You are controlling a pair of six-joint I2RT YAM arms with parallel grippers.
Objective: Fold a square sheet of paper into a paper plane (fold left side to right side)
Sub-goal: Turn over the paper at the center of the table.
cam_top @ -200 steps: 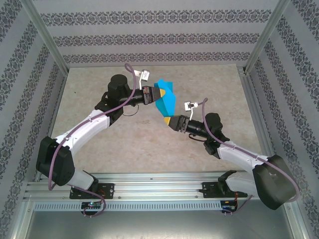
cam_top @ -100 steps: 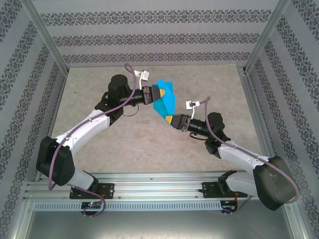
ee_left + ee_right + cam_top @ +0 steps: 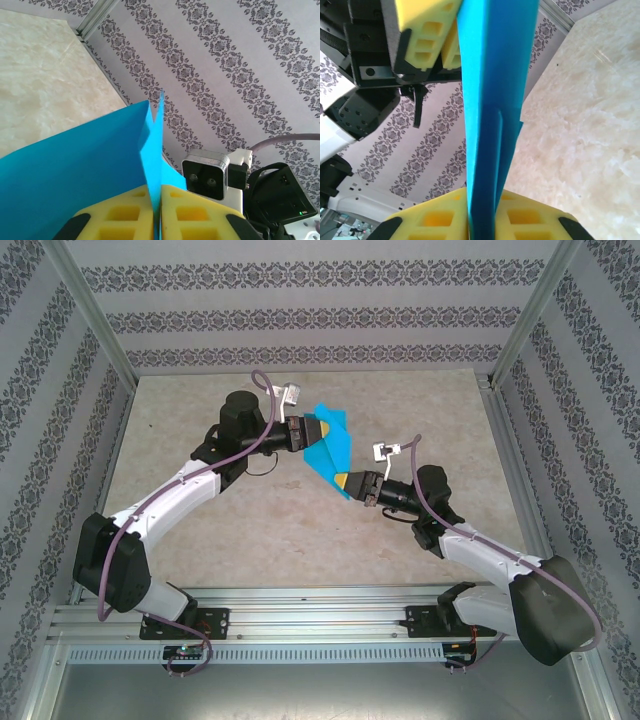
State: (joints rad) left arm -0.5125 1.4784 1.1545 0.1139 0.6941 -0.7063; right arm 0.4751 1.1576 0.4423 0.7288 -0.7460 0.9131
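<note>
The blue sheet of paper point(image 3: 331, 447), folded into a pointed, layered shape, hangs in the air above the middle of the table. My left gripper point(image 3: 321, 428) pinches its upper left edge; in the left wrist view the yellow pads point(image 3: 127, 212) are shut on the paper point(image 3: 85, 165). My right gripper point(image 3: 343, 481) holds the lower tip. In the right wrist view the paper point(image 3: 492, 90) runs as stacked layers up from between the right gripper point(image 3: 484, 200) pads to the left gripper's pads point(image 3: 427, 30).
The beige marble-look tabletop point(image 3: 250, 510) lies below both arms. Patterned walls point(image 3: 320, 320) and aluminium posts point(image 3: 95, 320) ring the table. A metal rail point(image 3: 320, 625) runs along the near edge. The right wrist camera point(image 3: 206, 173) sits close behind the paper.
My right gripper has closed its jaws on the paper's lower tip. The left gripper keeps its hold and the paper has barely shifted.
</note>
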